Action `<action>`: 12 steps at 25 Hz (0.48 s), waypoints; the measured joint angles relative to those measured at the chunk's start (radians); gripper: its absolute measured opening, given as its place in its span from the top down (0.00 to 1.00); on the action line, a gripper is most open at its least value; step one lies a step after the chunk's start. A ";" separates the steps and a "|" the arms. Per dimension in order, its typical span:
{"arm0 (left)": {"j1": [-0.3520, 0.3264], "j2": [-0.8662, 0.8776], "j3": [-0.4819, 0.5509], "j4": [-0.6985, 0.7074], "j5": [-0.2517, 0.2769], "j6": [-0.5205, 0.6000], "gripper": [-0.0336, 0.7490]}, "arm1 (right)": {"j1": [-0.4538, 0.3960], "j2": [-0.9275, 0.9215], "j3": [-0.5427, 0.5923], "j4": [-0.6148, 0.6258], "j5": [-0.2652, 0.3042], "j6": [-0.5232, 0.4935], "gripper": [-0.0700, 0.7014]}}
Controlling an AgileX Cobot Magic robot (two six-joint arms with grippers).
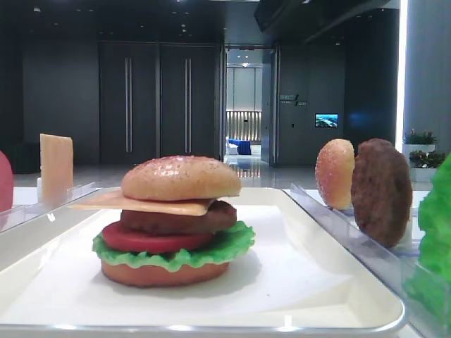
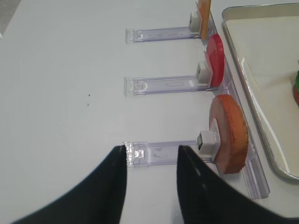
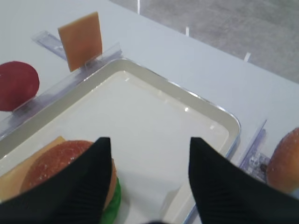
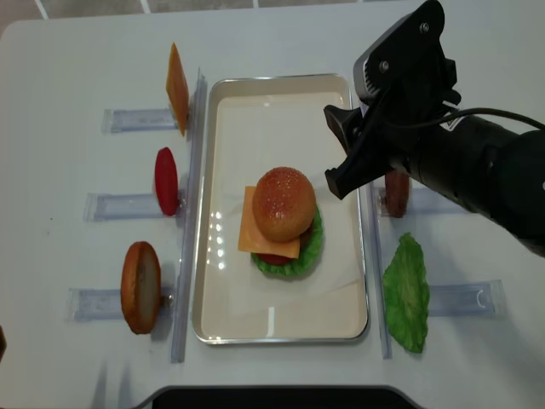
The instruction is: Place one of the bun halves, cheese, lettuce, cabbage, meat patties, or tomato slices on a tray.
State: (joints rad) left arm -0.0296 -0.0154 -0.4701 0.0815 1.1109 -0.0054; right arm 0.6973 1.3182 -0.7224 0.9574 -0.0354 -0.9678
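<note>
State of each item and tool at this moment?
Bun top: capping the stacked burger on the tray.
Spare cheese, tomato slice, bottom bun: upright in racks.
Spare lettuce: outside tray.
Right tool: open, empty.
Left tool: open, empty.

I can read no text or label here; the far wall sign (image 1: 292,99) is too blurred.

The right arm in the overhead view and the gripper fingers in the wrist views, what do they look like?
The right arm is bulky matte black, with a grey-silver housing bearing two round fasteners near the wrist and a thin black cable looping along it. The right gripper has two broad, tapered black fingers with fine ribbing. The left gripper has similar plain black tapered fingers.
</note>
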 joint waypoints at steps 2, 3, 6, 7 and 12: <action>0.000 0.000 0.000 0.000 0.000 0.000 0.60 | -0.047 -0.001 0.000 -0.178 0.067 0.149 0.44; 0.000 0.000 0.000 0.000 0.000 0.000 0.60 | -0.076 -0.001 0.000 -0.250 0.102 0.230 0.44; 0.000 0.000 0.000 0.000 0.000 0.000 0.60 | -0.163 -0.019 0.000 -0.505 0.209 0.436 0.44; 0.000 0.000 0.000 0.000 0.000 0.000 0.60 | -0.193 -0.033 0.000 -0.563 0.243 0.493 0.45; 0.000 0.000 0.000 0.000 0.000 0.000 0.60 | -0.338 -0.136 0.000 -0.734 0.381 0.599 0.48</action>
State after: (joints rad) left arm -0.0296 -0.0154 -0.4701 0.0815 1.1109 -0.0054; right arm 0.3591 1.1824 -0.7224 0.2231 0.3458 -0.3692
